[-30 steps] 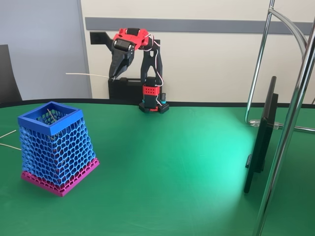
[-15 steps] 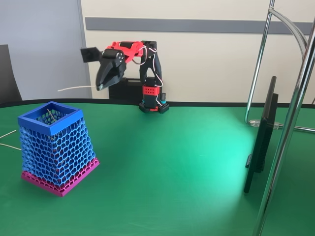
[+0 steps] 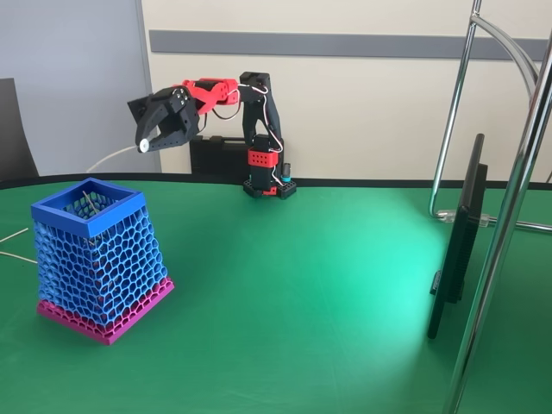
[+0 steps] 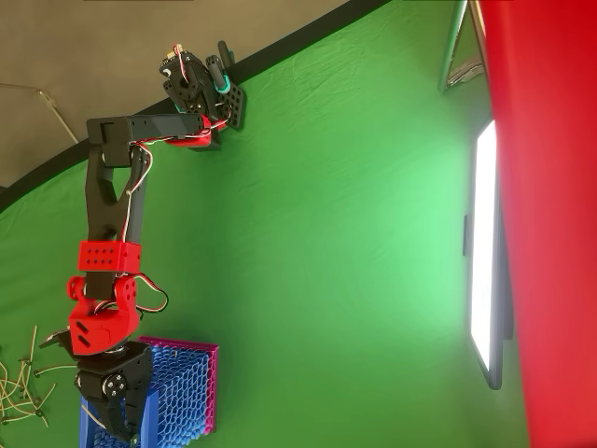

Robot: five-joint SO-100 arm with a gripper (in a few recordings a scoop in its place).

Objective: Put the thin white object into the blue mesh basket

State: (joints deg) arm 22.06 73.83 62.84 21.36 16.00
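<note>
The black two-finger gripper (image 3: 145, 143) sits upper left in the fixed view, its fingers pinched on the thin, curved white stick (image 3: 110, 156), which droops left and down, above the tall blue honeycomb-mesh basket (image 3: 97, 259) with the magenta base at left. Overhead, the gripper (image 4: 110, 411) overlaps the basket's rim (image 4: 86, 431) at lower left on the green table mat (image 4: 326, 261).

The black gripper (image 3: 143, 145) sits beyond a red wrist housing (image 4: 96, 319). Behind that run black arm links (image 4: 104, 191), a red perforated block (image 4: 109, 256), looping red-and-white cables (image 4: 140, 168) and a black base (image 3: 269, 187).
</note>
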